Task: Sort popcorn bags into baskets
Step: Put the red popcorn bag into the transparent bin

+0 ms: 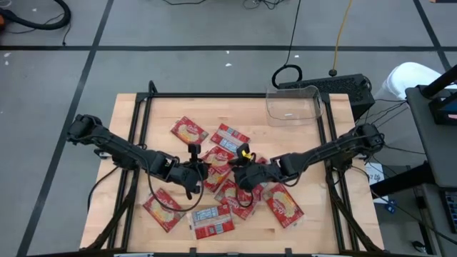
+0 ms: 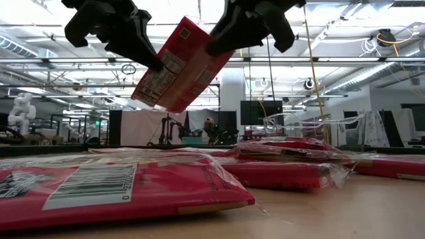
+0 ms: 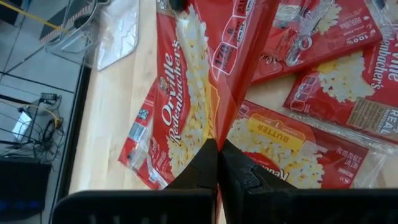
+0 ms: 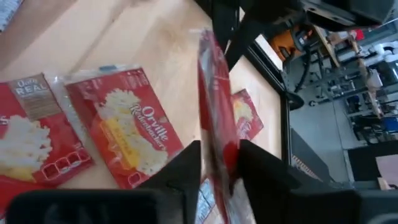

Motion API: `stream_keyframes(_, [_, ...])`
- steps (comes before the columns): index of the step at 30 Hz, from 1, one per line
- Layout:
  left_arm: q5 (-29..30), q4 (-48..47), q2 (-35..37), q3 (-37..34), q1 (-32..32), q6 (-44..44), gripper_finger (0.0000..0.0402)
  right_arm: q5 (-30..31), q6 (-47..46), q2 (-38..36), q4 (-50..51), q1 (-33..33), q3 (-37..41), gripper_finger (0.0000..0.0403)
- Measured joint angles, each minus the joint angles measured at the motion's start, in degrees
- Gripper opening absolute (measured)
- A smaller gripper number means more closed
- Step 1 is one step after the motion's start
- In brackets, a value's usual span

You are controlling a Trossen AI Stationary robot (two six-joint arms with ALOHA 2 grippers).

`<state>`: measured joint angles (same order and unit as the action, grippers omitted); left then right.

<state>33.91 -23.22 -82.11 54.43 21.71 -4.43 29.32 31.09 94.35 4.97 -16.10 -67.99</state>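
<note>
Both tools hold one popcorn bag in the air above the bench.

The left tool (image 3: 217,163) is clamped on a red Orville Redenbacher's popcorn bag (image 2: 180,65), lifted over the middle of the bench (image 1: 143,135); the right tool (image 4: 219,163) straddles its other edge, fingers just apart. Other bags (image 1: 214,221) lie flat below. The clear bin (image 1: 293,104) stands at the far right corner.

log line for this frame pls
left gripper: shut on raised popcorn bag | right gripper: around same bag's other edge | bin: no bags visible inside
</note>
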Motion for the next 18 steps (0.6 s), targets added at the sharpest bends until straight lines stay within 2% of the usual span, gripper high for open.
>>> stream_keyframes(5, [-0.04, 1.87, -0.02, -0.08, -1.14, 0.65, 0.0019, 0.03, 1.01, -0.04, 1.44, 0.3, 0.0, 0.0017])
stream_keyframes(8, [-0.2, 2.57, -0.02, -0.09, -2.3, 1.24, 0.0046, -0.86, 0.84, -0.09, 3.58, 0.66, 0.0, 0.0009])
stream_keyframes(14, [0.21, 2.81, -0.02, -0.07, -4.37, 6.47, 0.0147, -0.63, -2.8, -0.43, 8.54, 0.9, 0.99, 0.0008])
stream_keyframes(18, [0.59, 2.75, -0.02, -0.07, -5.39, 12.5, 0.0217, 3.08, -2.87, -2.88, 13.1, 0.22, 1.86, 0.0004])
